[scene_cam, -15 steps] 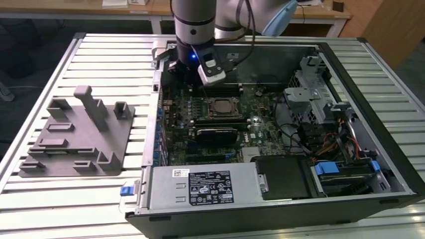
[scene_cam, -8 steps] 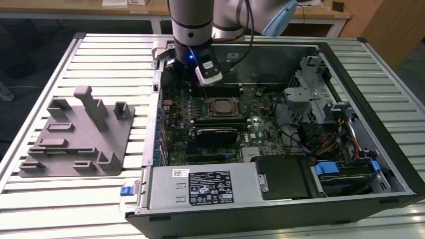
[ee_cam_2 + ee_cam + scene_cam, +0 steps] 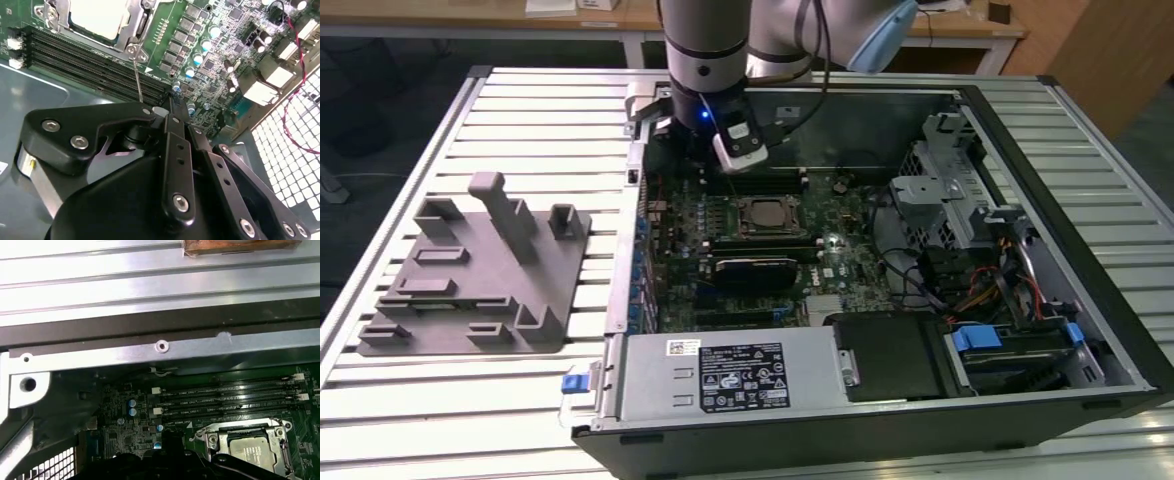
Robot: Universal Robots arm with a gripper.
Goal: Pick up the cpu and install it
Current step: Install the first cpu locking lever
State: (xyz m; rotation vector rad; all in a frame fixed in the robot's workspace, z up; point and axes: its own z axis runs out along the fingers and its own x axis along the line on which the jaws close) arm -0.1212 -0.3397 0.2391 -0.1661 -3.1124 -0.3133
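Pointing straight down, arm hangs near socketed cpu.

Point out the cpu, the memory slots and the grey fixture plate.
cpu (image 3: 250,450), first wrist view: middle of its pale metal top.
memory slots (image 3: 225,401), first wrist view: middle of the black rows.
grey fixture plate (image 3: 471,300), exterior view: bare part of its flat base.

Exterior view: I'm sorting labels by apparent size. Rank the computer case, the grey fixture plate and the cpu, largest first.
1. computer case
2. grey fixture plate
3. cpu, by far the smallest
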